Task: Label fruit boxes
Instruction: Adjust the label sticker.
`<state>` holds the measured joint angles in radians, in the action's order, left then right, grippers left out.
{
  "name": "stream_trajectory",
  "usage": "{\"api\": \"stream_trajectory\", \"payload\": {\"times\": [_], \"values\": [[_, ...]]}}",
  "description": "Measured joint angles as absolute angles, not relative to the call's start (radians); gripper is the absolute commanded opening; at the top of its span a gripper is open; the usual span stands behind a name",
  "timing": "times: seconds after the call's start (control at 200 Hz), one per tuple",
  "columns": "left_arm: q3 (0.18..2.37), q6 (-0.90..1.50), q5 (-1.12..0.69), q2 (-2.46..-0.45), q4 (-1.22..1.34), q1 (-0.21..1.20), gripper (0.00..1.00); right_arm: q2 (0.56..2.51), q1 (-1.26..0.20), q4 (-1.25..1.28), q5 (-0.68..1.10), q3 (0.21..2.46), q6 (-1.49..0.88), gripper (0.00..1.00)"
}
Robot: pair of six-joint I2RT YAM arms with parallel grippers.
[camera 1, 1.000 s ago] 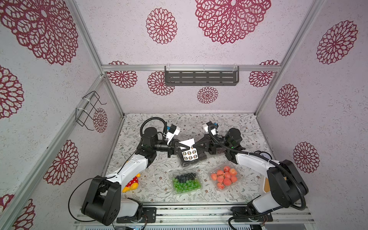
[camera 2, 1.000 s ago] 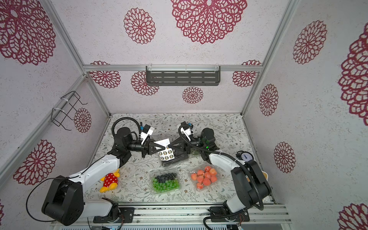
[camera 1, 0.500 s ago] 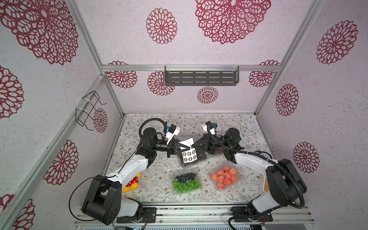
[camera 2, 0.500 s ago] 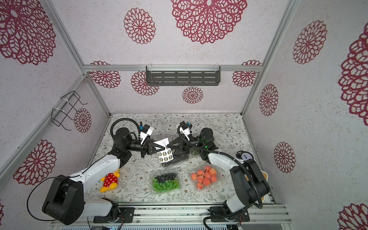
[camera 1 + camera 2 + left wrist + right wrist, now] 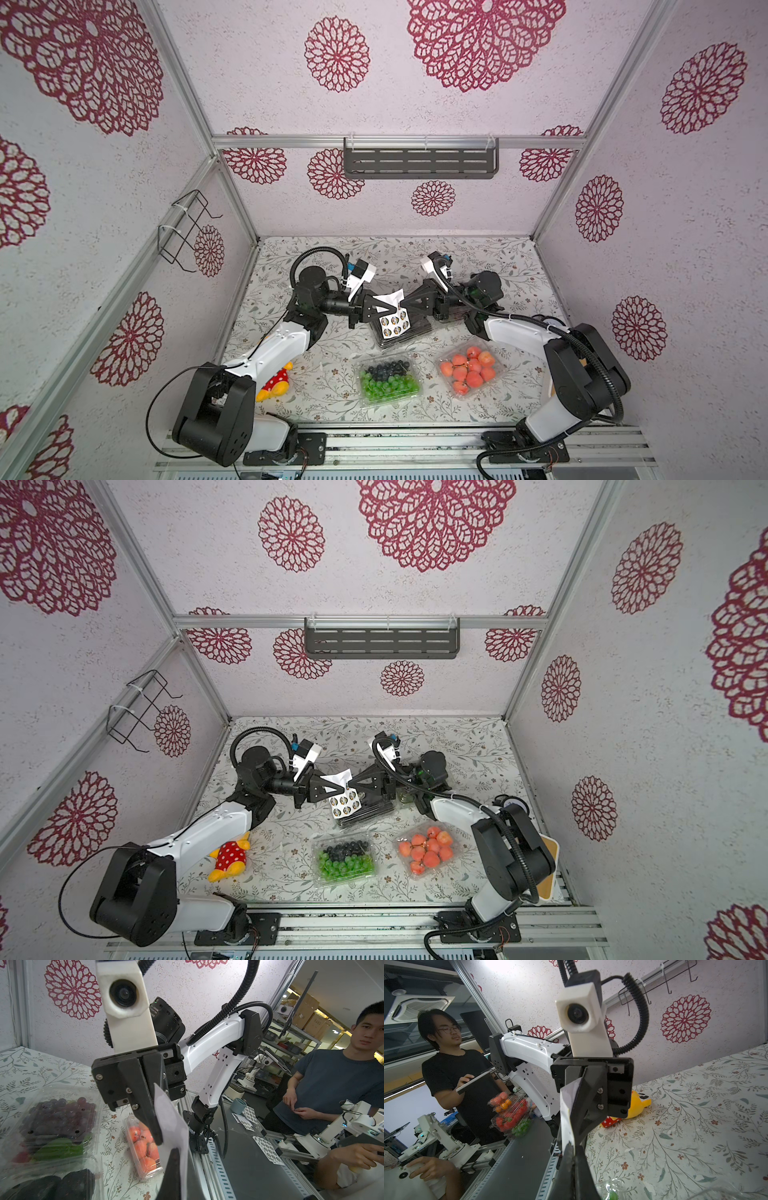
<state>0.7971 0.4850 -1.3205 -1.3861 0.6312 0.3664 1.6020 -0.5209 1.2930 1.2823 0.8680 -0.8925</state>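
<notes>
White sheet [image 5: 394, 323] edges between opposing fingers [image 5: 143, 1105]

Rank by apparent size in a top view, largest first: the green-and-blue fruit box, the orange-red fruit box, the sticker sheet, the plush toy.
1. green-and-blue fruit box and orange-red fruit box: look alike, no ranking.
2. sticker sheet, held up nearer the camera, so unsure.
3. plush toy, partly hidden.

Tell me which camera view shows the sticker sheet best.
The top views: in both, the sticker sheet faces the camera, round stickers showing. Both wrist views catch only its blank white side at a slant, no stickers.
</notes>
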Motion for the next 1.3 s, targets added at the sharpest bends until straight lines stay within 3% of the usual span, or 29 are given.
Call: {"api": "stream_trajectory", "payload": {"times": [0.816, 1.301], "values": [[0.81, 0.481, -1.311, -1.386, 0.601, 0.362, 0.0, 1.608, -0.524, 1.364, 1.279, 0.86, -0.944, 0.0], [0.912, 0.253, -1.219, -1.366, 0.23, 0.354, 0.0, 1.576, -0.518, 1.108, 1.182, 0.86, -0.797, 0.0]]}}
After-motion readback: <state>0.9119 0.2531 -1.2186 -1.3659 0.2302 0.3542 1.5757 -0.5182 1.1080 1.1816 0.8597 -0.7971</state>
